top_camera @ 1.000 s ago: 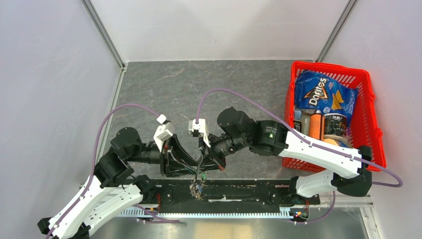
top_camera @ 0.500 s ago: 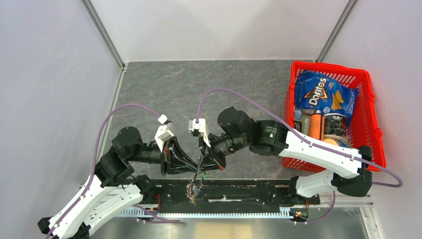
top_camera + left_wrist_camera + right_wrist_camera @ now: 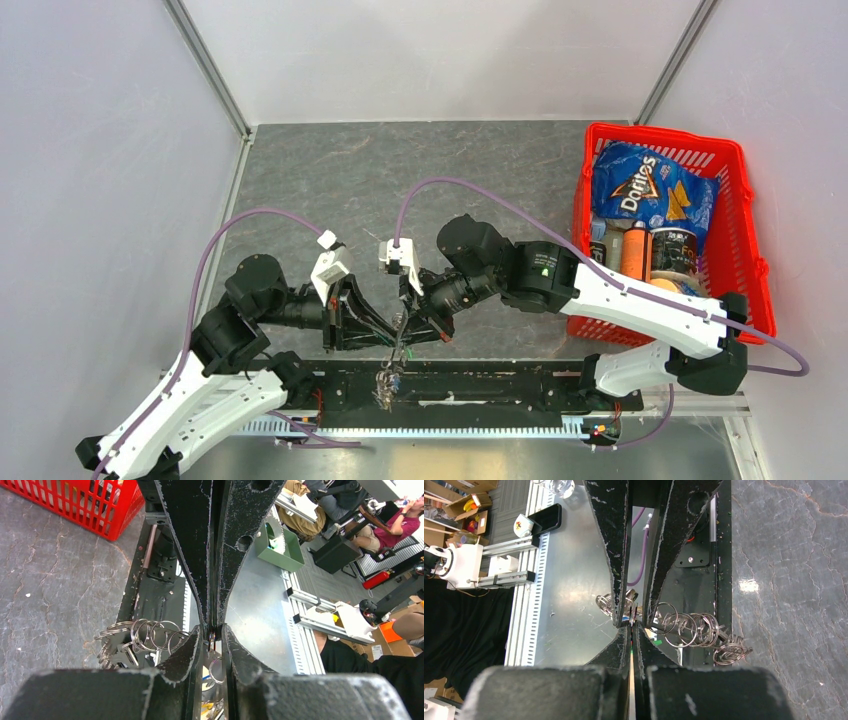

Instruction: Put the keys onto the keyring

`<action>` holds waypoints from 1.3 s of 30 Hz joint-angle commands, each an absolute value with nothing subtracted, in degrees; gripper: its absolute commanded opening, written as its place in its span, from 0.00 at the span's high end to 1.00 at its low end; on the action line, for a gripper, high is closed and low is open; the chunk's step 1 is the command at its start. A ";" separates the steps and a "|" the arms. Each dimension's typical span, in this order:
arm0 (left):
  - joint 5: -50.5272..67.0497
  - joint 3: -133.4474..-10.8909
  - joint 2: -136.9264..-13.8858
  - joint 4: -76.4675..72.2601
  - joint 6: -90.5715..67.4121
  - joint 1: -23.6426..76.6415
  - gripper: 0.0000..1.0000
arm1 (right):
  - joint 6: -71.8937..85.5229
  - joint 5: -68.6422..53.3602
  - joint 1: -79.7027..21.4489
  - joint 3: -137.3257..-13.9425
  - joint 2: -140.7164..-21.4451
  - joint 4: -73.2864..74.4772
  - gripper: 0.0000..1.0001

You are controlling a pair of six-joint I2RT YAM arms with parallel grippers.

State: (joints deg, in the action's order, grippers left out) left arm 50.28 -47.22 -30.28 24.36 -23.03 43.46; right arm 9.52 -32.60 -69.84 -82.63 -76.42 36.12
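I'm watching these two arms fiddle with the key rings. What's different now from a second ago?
The dangling bunch of rings swung a little to the left and toward the near edge, and the left arm's jaws closed. The left jaws now grip the rings, the right jaws stayed pinched on them, and the red basket did not move.

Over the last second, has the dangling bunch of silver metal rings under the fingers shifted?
Yes. The bunch of silver metal rings slid slightly left along the black base rail, toward the left arm's side.
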 commanded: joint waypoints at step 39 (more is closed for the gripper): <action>50.35 -48.08 -29.24 23.84 -19.41 43.42 0.98 | 9.27 -35.58 -69.52 -83.41 -71.93 34.01 1.00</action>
State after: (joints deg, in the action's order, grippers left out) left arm 50.43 -47.22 -29.43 23.49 -21.06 43.46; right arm 9.21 -32.80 -69.56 -82.59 -74.13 36.71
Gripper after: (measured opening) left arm 0.031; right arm 0.008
